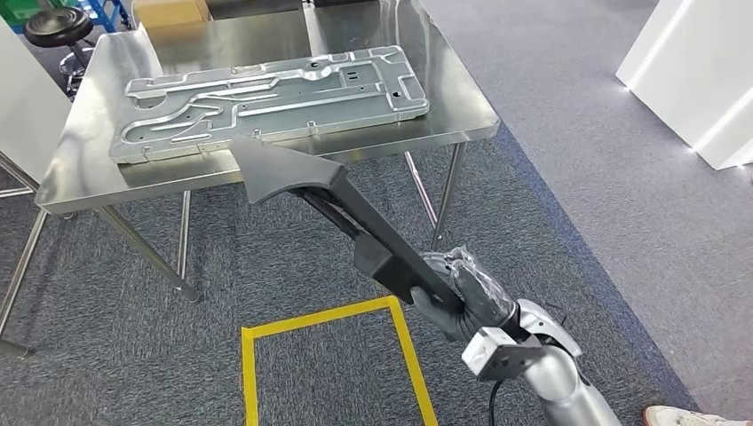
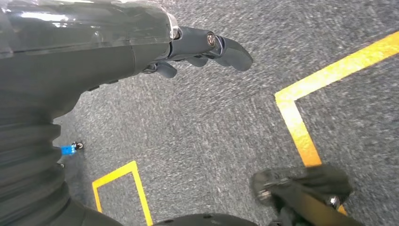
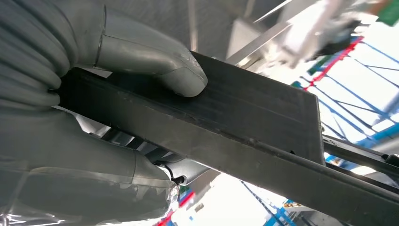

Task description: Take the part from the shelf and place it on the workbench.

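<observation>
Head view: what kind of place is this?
Probably a factory-style test floor or workshop: a stainless steel workbench bearing a stamped metal panel, yellow floor tape on grey carpet, and the right hand holding a long black part.

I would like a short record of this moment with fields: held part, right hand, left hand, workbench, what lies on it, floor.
held part: long dark grey plastic part, wide end over the near table edge
right hand: right hand grips the part's near end, thumb pressed on it
left hand: left hand holds nothing, fingers apart, above the carpet
workbench: stainless steel workbench
on it: flat stamped grey metal panel
floor: grey carpet, yellow tape square
</observation>
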